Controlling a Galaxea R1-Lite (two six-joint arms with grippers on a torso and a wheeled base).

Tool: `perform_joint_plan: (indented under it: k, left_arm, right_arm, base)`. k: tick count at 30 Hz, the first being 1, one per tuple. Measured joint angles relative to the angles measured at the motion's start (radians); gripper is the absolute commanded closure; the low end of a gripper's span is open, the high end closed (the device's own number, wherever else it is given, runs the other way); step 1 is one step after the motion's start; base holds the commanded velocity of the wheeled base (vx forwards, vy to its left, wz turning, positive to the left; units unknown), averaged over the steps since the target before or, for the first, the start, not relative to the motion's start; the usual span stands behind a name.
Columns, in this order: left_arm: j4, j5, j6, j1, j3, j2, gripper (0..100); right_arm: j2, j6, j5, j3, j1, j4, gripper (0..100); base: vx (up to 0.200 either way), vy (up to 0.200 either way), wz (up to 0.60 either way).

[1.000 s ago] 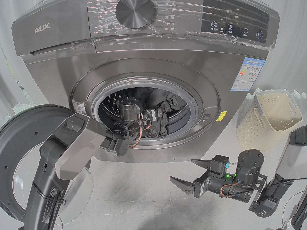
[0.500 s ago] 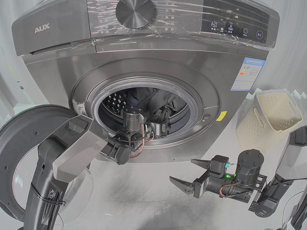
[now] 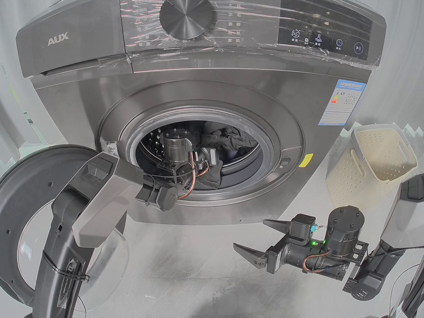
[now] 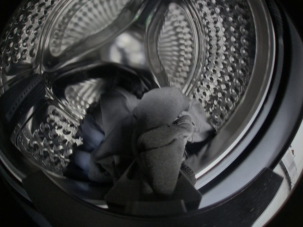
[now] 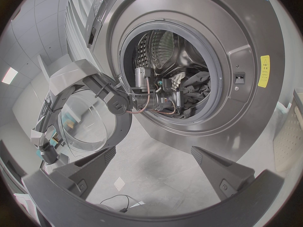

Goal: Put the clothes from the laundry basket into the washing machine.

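One machine point(image 3: 79, 98), one basket point(image 3: 349, 177), several clothes point(image 3: 227, 137)

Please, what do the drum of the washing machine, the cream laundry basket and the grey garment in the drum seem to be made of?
Drum: likely stainless steel, polished; it shines and is embossed with small holes.
Laundry basket: probably moulded plastic, matt cream, with regular rows of holes.
Grey garment: soft matt fabric, maybe fleece or knit; it folds and bunches loosely.

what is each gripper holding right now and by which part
The left gripper pinches a grey garment by a bunched fold, inside the drum. The right gripper is open and holds nothing.
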Motion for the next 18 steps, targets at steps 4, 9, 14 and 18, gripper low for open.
perform_joint_plan:
  k: [4,9,14,18]
  left_arm:
    - [-0.011,0.042,-0.018,0.014,-0.117,0.023,100]
    - [-0.053,0.097,-0.039,0.029,-0.235,0.08,100]
    - [-0.084,0.105,-0.044,0.032,-0.267,0.119,100]
    - [-0.087,0.106,-0.043,0.034,-0.272,0.132,0]
  right_arm:
    - [0.0,0.0,0.0,-0.001,0.0,0.0,0]
    - [0.0,0.0,0.0,0.0,0.0,0.0,0]
    - [0.0,0.0,0.0,0.003,0.0,0.0,0]
    - [0.0,0.0,0.0,0.004,0.0,0.0,0]
  base:
    - [0.0,0.0,0.0]
    - [0.0,0.0,0.0]
    - [0.0,0.0,0.0]
    - [0.0,0.0,0.0]
